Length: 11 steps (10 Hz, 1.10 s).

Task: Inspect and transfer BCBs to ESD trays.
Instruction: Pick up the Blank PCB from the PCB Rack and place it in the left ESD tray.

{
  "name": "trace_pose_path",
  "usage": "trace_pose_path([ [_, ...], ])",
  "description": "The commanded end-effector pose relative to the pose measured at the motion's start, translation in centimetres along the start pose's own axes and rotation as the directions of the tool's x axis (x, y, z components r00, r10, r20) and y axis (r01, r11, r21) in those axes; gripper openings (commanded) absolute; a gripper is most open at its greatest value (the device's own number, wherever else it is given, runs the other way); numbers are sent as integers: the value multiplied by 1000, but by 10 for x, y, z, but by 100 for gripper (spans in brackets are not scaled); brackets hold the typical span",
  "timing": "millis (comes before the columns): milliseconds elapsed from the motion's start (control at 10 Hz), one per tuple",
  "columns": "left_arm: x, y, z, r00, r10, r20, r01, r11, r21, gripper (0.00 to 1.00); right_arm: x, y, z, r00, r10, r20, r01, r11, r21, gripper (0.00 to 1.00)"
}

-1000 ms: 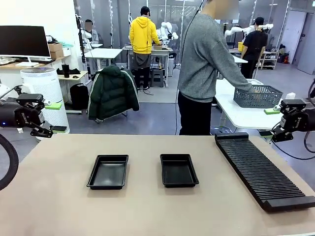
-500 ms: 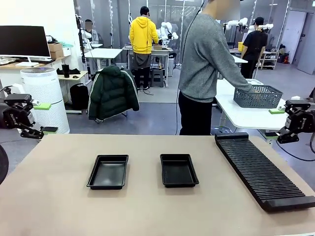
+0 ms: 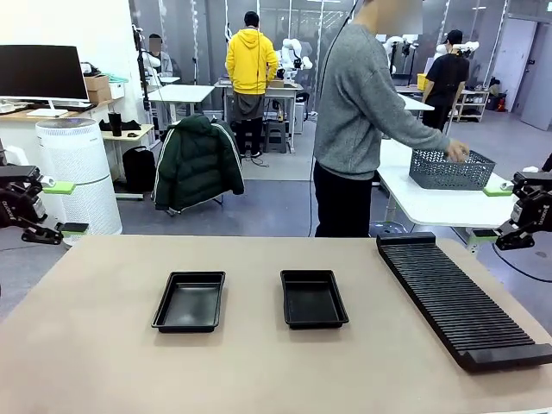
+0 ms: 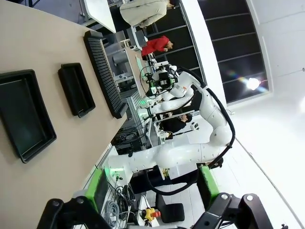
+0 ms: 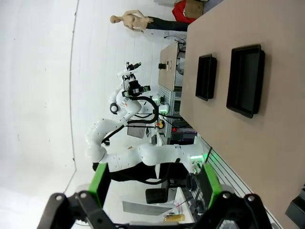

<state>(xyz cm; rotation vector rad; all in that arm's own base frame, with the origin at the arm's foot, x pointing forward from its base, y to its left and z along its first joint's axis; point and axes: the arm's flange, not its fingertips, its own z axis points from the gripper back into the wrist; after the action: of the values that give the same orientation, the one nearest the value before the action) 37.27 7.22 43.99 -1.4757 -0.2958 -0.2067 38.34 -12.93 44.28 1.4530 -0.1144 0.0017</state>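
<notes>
Right now the left tray (image 3: 190, 301) and the right tray (image 3: 313, 298) are sitting side by side on the table (image 3: 259, 371), each showing a bare black floor. I'm seeing my left gripper (image 3: 66, 207) and right gripper (image 3: 493, 212) hanging wide open, gripping nothing. The person's hand (image 3: 455, 152) is touching the rim of a mesh basket (image 3: 440, 172).

From the front camera, my left gripper (image 3: 67, 207) and right gripper (image 3: 493, 213) sit at the picture's side edges, which cut off the arms behind them. At the far right, the grey basket (image 3: 451, 170) under the person's hand (image 3: 457, 153) hides its contents from me. My left wrist camera clips one ESD tray (image 4: 21, 114) at its edge; my right wrist camera cuts the ribbed rack (image 5: 298, 210) to a corner.
</notes>
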Motion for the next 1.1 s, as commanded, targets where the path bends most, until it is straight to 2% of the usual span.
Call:
trace_pose_path([
  [0,-9,-2,3,999,-35,11,35,999,-22,100,-3,8,-2,1000,-12,27,11,1000,19,100],
  [100,-8,-3,5,999,-38,18,38,999,-8,100,-5,9,-1,999,3,37,-4,1000,21,100],
  [200,0,0,1,1000,-3,3,3,1000,0,100,-1,2,0,1000,5,0,-5,1000,-1,100],
  [1000,0,0,1,1000,-3,3,3,1000,0,100,-1,2,0,1000,5,0,-5,1000,-1,100],
])
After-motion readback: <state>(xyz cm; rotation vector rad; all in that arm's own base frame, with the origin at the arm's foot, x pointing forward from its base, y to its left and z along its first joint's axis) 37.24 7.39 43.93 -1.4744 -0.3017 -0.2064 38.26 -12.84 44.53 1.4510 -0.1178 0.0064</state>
